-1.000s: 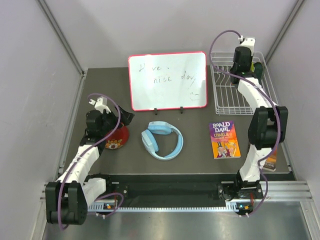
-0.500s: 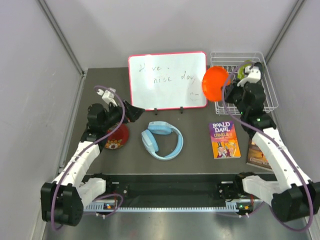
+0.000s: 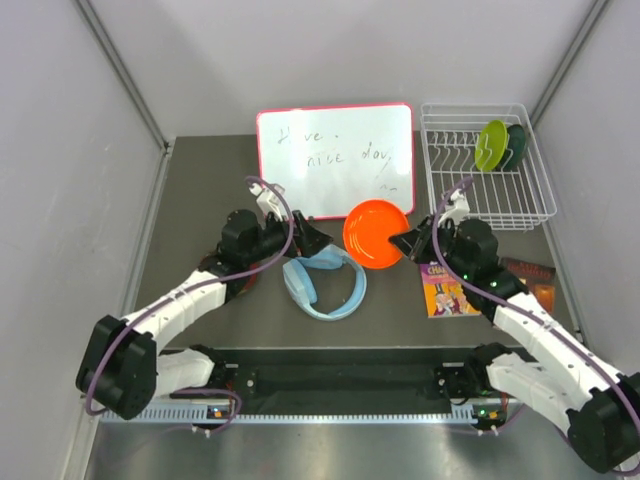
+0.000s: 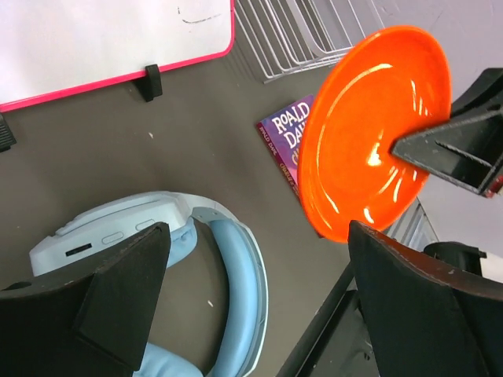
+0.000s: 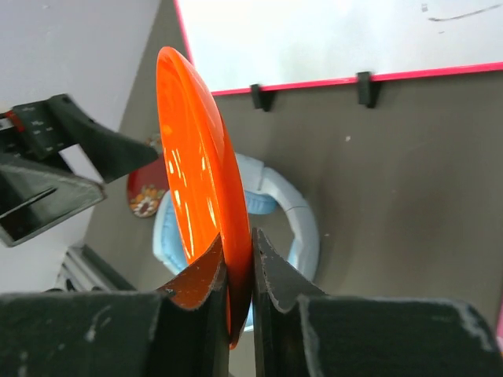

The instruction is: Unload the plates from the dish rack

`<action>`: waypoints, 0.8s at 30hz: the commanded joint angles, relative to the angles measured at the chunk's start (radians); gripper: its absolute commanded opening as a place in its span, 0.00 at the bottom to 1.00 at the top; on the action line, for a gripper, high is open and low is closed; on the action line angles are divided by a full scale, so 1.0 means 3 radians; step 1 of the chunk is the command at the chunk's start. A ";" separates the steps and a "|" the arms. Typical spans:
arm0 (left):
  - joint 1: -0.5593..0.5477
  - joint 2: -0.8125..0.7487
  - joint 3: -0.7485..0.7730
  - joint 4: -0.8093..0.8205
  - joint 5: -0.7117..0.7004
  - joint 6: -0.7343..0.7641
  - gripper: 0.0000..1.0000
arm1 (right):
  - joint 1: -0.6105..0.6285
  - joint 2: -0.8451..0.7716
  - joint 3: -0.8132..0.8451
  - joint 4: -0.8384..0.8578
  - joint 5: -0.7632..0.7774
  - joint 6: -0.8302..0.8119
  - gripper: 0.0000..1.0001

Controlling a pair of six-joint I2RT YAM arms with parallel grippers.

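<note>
My right gripper (image 3: 408,241) is shut on the rim of the orange plate (image 3: 374,235) and holds it on edge in the air above the table's middle; its jaws pinch the plate's lower edge in the right wrist view (image 5: 240,267). My left gripper (image 3: 312,238) is open and empty just left of that plate, which fills the upper right of the left wrist view (image 4: 369,157). The yellow-green plate (image 3: 490,145) and the dark green plate (image 3: 516,146) stand upright in the white dish rack (image 3: 470,205). The dark red plate (image 5: 145,192) lies on the table, left of the headphones.
Light blue headphones (image 3: 325,282) lie below both grippers. The red-framed whiteboard (image 3: 335,160) stands behind them. A purple book (image 3: 448,287) lies under my right arm, and a second book (image 3: 532,274) lies to its right.
My right arm has lifted the orange plate out of the rack and carried it left and nearer, to the table's middle. My left arm has swung right from the dark red plate toward it.
</note>
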 commanded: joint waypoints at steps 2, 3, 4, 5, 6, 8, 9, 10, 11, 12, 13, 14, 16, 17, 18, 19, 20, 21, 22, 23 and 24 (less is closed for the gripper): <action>-0.0162 0.0101 0.0170 0.0480 -0.0175 -0.0118 0.99 | 0.0181 -0.0086 -0.0123 0.0644 -0.0158 0.0317 0.00; -0.0187 0.0121 0.0180 0.0551 -0.0176 -0.0128 0.99 | 0.0201 -0.0071 -0.0143 0.0700 -0.0198 0.0368 0.00; -0.0208 0.0157 0.0180 0.0577 -0.0196 -0.0143 0.99 | 0.0211 -0.0061 -0.0179 0.0807 -0.0234 0.0409 0.00; -0.0259 0.0177 0.0196 0.0598 -0.0206 -0.0164 0.99 | 0.0237 -0.0045 -0.0195 0.0884 -0.0285 0.0440 0.00; -0.0285 0.0193 0.0206 0.0623 -0.0216 -0.0169 0.99 | 0.0252 -0.0005 -0.0205 0.0926 -0.0357 0.0486 0.00; -0.0346 0.0239 0.0201 0.0726 -0.0247 -0.0179 0.97 | 0.0298 0.0021 -0.0225 0.1002 -0.0393 0.0517 0.00; -0.0367 0.0244 0.0201 0.0761 -0.0252 -0.0185 0.92 | 0.0314 0.0041 -0.0246 0.1053 -0.0423 0.0568 0.00; -0.0377 0.0259 0.0191 0.0812 -0.0252 -0.0185 0.88 | 0.0324 0.0047 -0.0296 0.1120 -0.0449 0.0599 0.00; -0.0397 0.0274 0.0186 0.0818 -0.0267 -0.0200 0.83 | 0.0329 0.0052 -0.0317 0.1267 -0.0485 0.0624 0.00; -0.0402 0.0290 0.0186 0.0818 -0.0273 -0.0200 0.79 | 0.0329 0.0087 -0.0328 0.1324 -0.0556 0.0665 0.00; -0.0408 0.0315 0.0181 0.0813 -0.0273 -0.0200 0.72 | 0.0329 0.0108 -0.0328 0.1345 -0.0572 0.0681 0.00; -0.0408 0.0326 0.0175 0.0813 -0.0268 -0.0200 0.56 | 0.0334 0.0118 -0.0333 0.1401 -0.0587 0.0691 0.00; -0.0408 0.0326 0.0160 0.0803 -0.0268 -0.0180 0.28 | 0.0334 0.0129 -0.0348 0.1432 -0.0618 0.0716 0.00; -0.0408 0.0310 0.0155 0.0767 -0.0323 -0.0174 0.02 | 0.0339 0.0118 -0.0348 0.1442 -0.0608 0.0711 0.00; -0.0408 0.0300 0.0155 0.0721 -0.0359 -0.0159 0.00 | 0.0334 0.0118 -0.0348 0.1437 -0.0598 0.0696 0.01; -0.0413 0.0260 0.0160 0.0675 -0.0395 -0.0113 0.00 | 0.0329 0.0113 -0.0343 0.1417 -0.0572 0.0691 0.07; -0.0408 0.0234 0.0165 0.0569 -0.0436 -0.0078 0.00 | 0.0334 0.0098 -0.0338 0.1392 -0.0552 0.0681 0.14; -0.0408 0.0208 0.0175 0.0481 -0.0573 -0.0047 0.00 | 0.0329 0.0088 -0.0328 0.1331 -0.0531 0.0640 0.26; -0.0408 0.0122 0.0206 0.0389 -0.0665 0.0024 0.00 | 0.0339 0.0078 -0.0302 0.1274 -0.0516 0.0614 0.43; -0.0408 0.0065 0.0201 0.0302 -0.0752 0.0055 0.00 | 0.0334 0.0032 -0.0287 0.1213 -0.0490 0.0584 0.45; -0.0408 -0.0001 0.0196 0.0170 -0.1032 0.0101 0.00 | 0.0334 -0.0004 -0.0272 0.1121 -0.0379 0.0508 0.47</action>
